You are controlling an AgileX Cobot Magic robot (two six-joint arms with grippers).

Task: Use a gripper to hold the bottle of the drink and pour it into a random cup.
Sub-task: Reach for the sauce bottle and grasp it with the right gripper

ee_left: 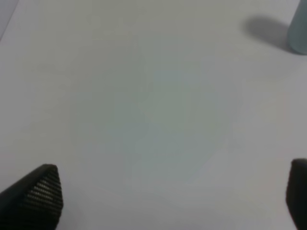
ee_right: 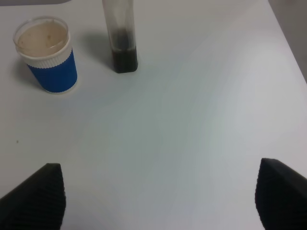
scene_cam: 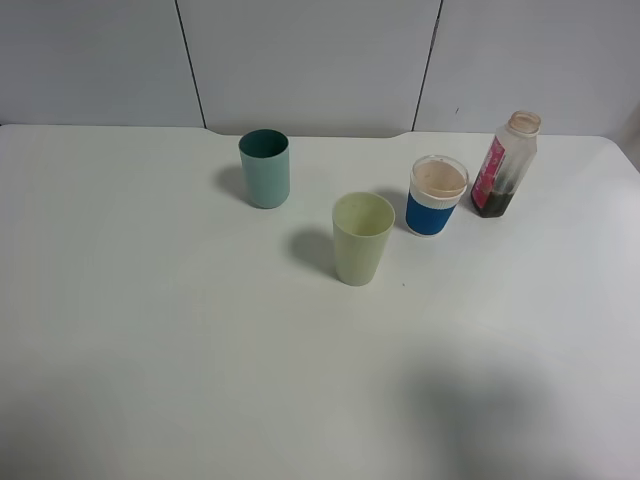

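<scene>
Bench (scene_cam: 150, 330): white, flat, carrying four vessels, all upright.

Bottle of the drink (scene_cam: 505, 165): stands at the far right of the bench in the high view. The mouth is open with no cap, and the pink-red label sits on the side facing the cup. A shallow layer of dark liquid lies at its base. Nothing grips it.

Cup (scene_cam: 437, 197): white with a wide blue band, standing just beside the bottle on its left, with a narrow gap between them. Its inside looks pale beige.

Teal tumbler (scene_cam: 265, 168): far left of the group, well apart from the cup. Pale yellow-green tumbler (scene_cam: 362, 238): nearer the front edge, between the teal tumbler and the cup.

Right claw (ee_right: 160, 191): jaws wide apart, holding nothing. Its ribbed dark fingers (ee_right: 43, 196) show only at the corners of the right wrist view, above bare bench. The same view shows the bottle (ee_right: 120, 38) and the cup (ee_right: 48, 60) ahead of the claw, well apart from it.

Left claw (ee_left: 172, 191): jaws likewise spread, holding nothing, over bare bench. The side of the teal tumbler (ee_left: 300, 28) shows at the edge of that view, well apart from the fingers (ee_left: 41, 196).
</scene>
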